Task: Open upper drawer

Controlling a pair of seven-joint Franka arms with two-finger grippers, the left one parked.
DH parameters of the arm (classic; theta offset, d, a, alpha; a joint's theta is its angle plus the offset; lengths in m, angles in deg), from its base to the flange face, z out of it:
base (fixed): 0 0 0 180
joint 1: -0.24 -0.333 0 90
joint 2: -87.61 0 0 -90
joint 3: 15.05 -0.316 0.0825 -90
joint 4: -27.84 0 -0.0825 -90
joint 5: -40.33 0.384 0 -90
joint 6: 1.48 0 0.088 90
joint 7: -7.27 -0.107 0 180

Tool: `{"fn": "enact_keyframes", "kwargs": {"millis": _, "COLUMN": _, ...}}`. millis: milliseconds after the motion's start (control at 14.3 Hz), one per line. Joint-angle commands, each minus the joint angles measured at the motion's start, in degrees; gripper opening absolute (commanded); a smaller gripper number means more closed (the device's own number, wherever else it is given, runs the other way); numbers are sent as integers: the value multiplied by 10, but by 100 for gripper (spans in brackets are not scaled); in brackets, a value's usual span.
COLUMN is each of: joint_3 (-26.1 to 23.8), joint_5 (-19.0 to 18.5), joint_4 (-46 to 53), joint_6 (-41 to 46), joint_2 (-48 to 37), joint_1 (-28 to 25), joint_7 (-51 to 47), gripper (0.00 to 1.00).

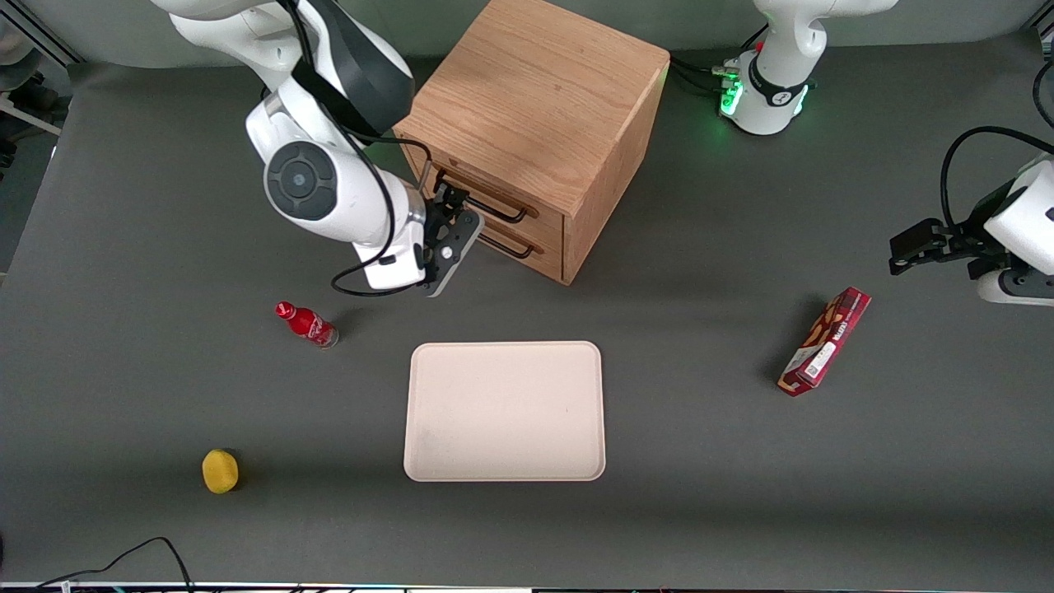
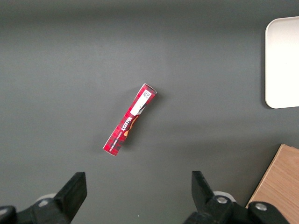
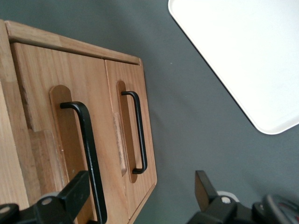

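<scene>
Hovering in front of the wooden cabinet (image 1: 535, 115), the hand (image 1: 451, 221) has its fingers (image 3: 70, 196) spread apart, one of them just beside the black bar handle (image 3: 88, 158) of the upper drawer (image 3: 56, 126), which sits shut. The lower drawer (image 3: 128, 135) lies directly under it. A cream tray (image 1: 504, 410) rests on the table (image 1: 700, 461), nearer the front camera than the hand.

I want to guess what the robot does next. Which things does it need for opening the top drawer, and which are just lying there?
Needed:
upper drawer, closed, and its black bar handle
gripper, open, in front of the drawers

Just lying about:
lower drawer
tray
red bottle
yellow ball
red box
</scene>
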Motion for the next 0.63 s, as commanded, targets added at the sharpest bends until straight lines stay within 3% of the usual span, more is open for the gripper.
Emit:
{"fn": "enact_keyframes", "kwargs": {"millis": 0, "joint_3": 2, "joint_5": 14, "joint_4": -31, "joint_6": -20, "joint_2": -15, "joint_1": -6, "joint_7": -13, "gripper": 100}}
{"fn": "enact_keyframes", "kwargs": {"millis": 560, "joint_3": -27, "joint_5": 17, "joint_4": -101, "joint_6": -67, "joint_2": -39, "joint_1": -5, "joint_7": -37, "gripper": 100}}
